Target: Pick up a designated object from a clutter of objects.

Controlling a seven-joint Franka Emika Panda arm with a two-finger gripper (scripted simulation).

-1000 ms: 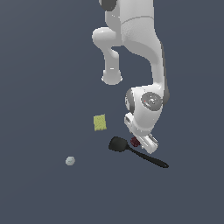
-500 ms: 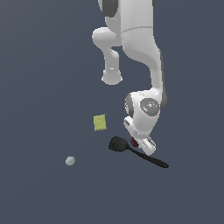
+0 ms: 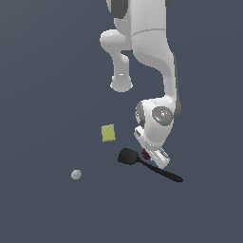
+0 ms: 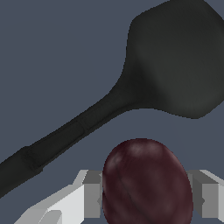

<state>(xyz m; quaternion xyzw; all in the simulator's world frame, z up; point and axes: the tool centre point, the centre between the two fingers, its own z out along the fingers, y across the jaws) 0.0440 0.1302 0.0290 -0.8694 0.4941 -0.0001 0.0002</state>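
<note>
We see the gripper lowered, fingers closed on the dark red ball beside the spatula; only lifting remains

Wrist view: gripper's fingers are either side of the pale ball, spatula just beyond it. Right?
Not quite. In the wrist view the gripper has the dark red ball between its fingers, not the pale ball, which lies apart in the exterior view. The spatula is just beyond.
</note>
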